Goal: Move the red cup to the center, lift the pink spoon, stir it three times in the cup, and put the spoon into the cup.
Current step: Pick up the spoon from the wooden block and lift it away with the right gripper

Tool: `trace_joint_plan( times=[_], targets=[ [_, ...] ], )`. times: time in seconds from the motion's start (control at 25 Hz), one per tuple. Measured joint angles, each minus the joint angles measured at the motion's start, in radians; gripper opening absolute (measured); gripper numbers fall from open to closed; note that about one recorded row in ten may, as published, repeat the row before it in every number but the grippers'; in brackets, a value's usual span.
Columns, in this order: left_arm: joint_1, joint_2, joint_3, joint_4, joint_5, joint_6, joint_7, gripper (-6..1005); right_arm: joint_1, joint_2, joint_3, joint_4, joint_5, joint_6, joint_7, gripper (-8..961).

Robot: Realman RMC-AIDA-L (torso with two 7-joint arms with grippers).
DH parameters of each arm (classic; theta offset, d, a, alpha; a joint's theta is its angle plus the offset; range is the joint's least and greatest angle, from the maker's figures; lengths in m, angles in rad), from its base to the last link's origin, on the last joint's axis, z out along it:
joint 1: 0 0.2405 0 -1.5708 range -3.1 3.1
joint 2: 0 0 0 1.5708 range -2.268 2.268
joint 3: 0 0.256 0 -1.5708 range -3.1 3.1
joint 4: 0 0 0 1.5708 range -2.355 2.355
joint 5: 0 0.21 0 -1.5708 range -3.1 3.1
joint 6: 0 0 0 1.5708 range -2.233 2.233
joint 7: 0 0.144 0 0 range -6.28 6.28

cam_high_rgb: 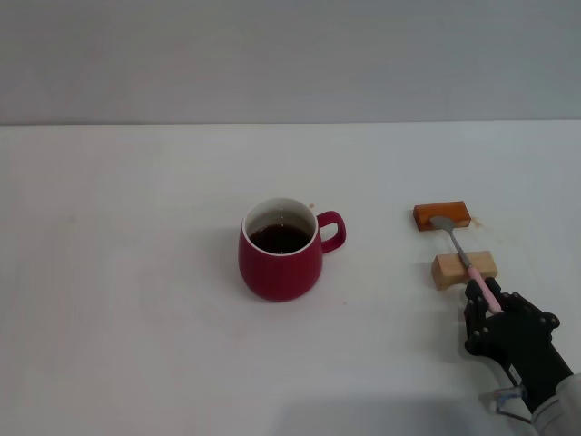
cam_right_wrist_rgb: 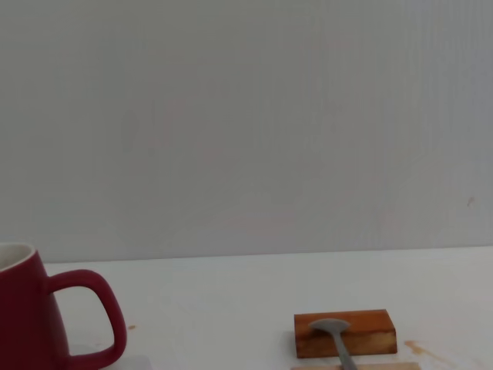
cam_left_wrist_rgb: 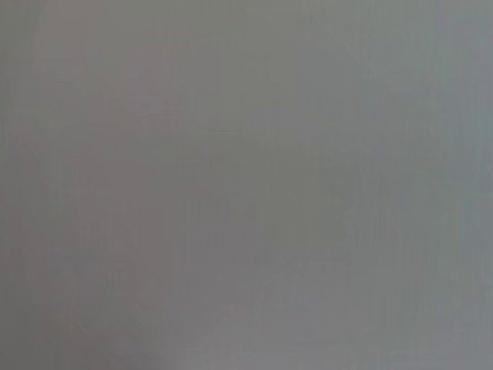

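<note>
The red cup (cam_high_rgb: 280, 263) stands upright near the middle of the white table (cam_high_rgb: 136, 272), its handle pointing toward my right side, with dark liquid inside. The right wrist view catches its handle side (cam_right_wrist_rgb: 31, 316). The pink spoon (cam_high_rgb: 463, 254) lies across two blocks, its grey bowl (cam_right_wrist_rgb: 335, 331) on the orange-brown block and its pink handle reaching toward me. My right gripper (cam_high_rgb: 487, 304) sits at the near end of that handle, low over the table. It holds the handle. The left gripper is out of view; its wrist view shows only plain grey.
The orange-brown block (cam_high_rgb: 442, 216) lies farther from me and the light wooden block (cam_high_rgb: 464, 269) nearer, both to the right of the cup. A few small brown spots mark the table near the blocks. A grey wall rises behind the table.
</note>
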Motion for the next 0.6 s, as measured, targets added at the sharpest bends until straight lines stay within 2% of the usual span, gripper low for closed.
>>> trace_joint_plan(
  times=[0.6],
  targets=[
    [0.0,0.0,0.002,0.0,0.0,0.0,0.0,845,-0.004,0.002,0.006,0.006,0.0,-0.001,-0.044,162]
  ],
)
